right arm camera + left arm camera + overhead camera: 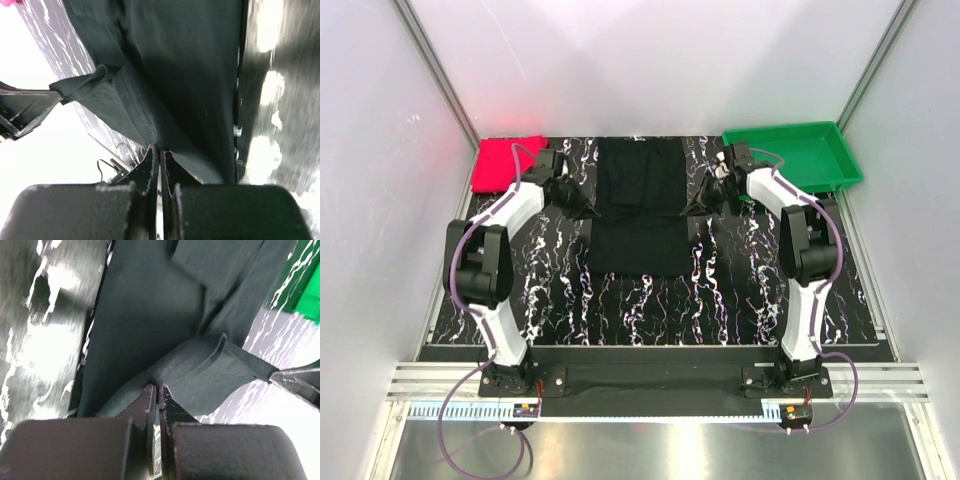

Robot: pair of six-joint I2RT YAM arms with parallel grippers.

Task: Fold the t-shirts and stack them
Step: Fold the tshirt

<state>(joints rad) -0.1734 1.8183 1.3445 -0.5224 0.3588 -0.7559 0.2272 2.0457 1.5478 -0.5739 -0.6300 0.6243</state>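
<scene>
The black t-shirt (640, 205) is lying spread across the middle of the marbled surface (620, 300). The left fingers (149, 405) are clenching its left edge and the right fingers (149, 162) its right edge, each pinching a raised fold between the tips. The red t-shirt (508, 163) is sitting folded at the far left corner, and a green tray (800, 152) is sitting at the far right.

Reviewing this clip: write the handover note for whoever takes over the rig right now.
Left gripper: shut on the black t-shirt, pinching its left edge at mid-length.
Right gripper: shut on its right edge, opposite.
The black t-shirt lies lengthwise in the middle of the table.
Done: the red t-shirt sits at the far-left corner, apparently folded.
Left to do: finish the black fold, stack the two.
</scene>
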